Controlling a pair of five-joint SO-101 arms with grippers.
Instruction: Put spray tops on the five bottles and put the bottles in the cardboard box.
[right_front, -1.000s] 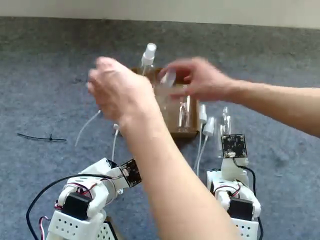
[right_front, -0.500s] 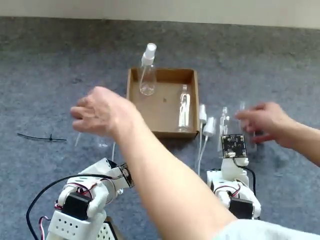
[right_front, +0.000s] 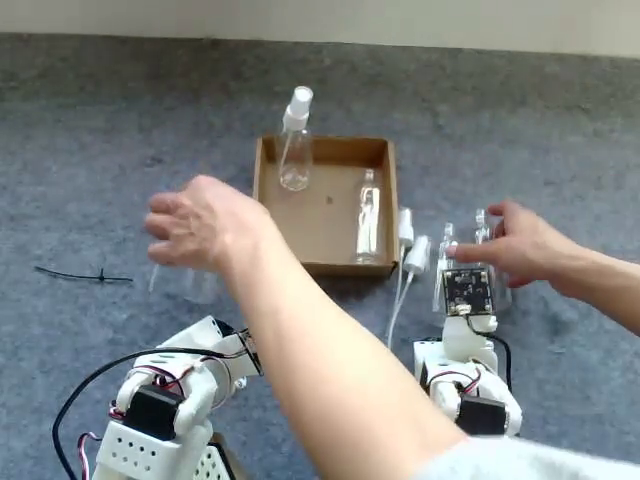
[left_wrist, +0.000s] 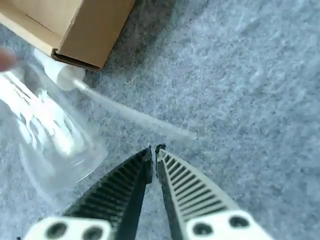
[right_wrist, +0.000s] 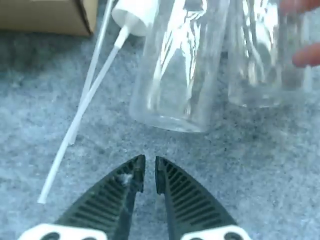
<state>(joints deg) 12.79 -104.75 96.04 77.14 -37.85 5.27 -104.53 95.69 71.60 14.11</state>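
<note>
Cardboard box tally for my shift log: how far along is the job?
Done: a capped bottle and a seemingly topless bottle are in the cardboard box. In hand: one hand holds the left-side bottle, another hand a right-side bottle. Left: boxing those and a third bottle, fitting loose spray tops; left pincer and right pincer are shut, empty.

Carpeted room, home or office unclear: grey carpet (right_front: 100, 150), pale wall (right_front: 300, 15) behind.

Blurred clear bottle (left_wrist: 50, 135), neck off the picture's edge, perhaps under a person's hand (right_front: 205, 225).
</note>
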